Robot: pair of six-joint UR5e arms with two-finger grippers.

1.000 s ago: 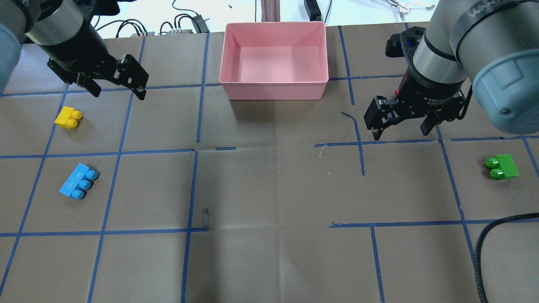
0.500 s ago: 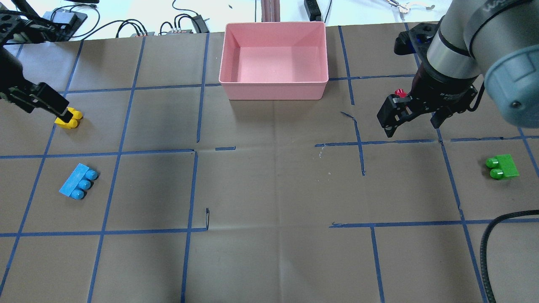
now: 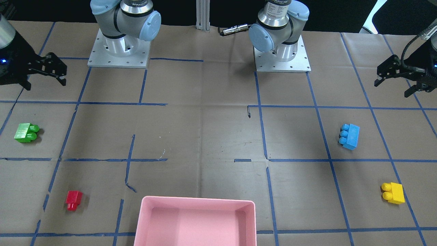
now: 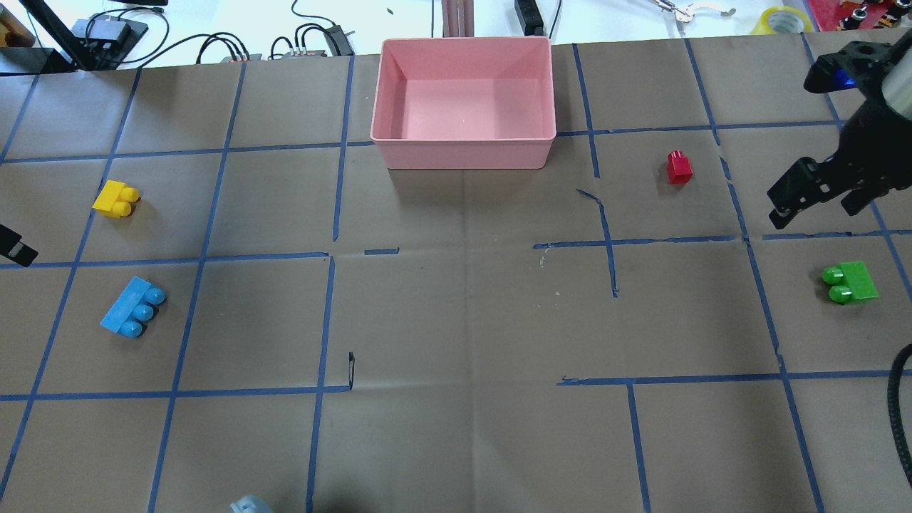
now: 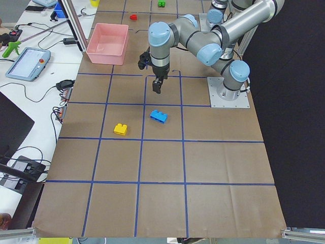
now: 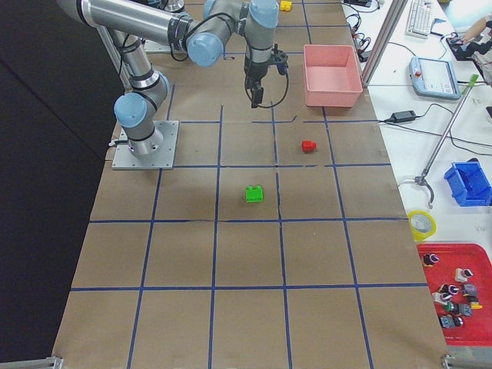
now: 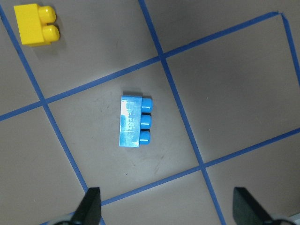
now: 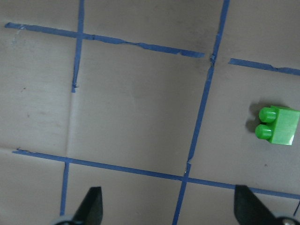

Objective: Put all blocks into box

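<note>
The pink box (image 4: 463, 154) stands at the table's far middle and holds nothing. The yellow brick (image 4: 116, 199) and light blue brick (image 4: 133, 307) lie at the left; the red brick (image 4: 679, 167) and green brick (image 4: 849, 282) lie at the right. My left gripper (image 3: 392, 88) is open and empty, raised near the table's left edge; its wrist view shows the blue brick (image 7: 133, 122) and yellow brick (image 7: 35, 23) below. My right gripper (image 4: 816, 206) is open and empty, raised above and behind the green brick (image 8: 279, 125).
Blue tape lines grid the brown table cover. Cables and power devices (image 4: 313, 39) lie beyond the far edge. A black hose (image 4: 899, 399) hangs at the near right. The two arm bases (image 3: 117, 51) stand on the robot's side.
Both arms have swung outward: the left gripper went past the yellow brick to the left edge, the right gripper moved right and uncovered the red brick. No brick has moved.
</note>
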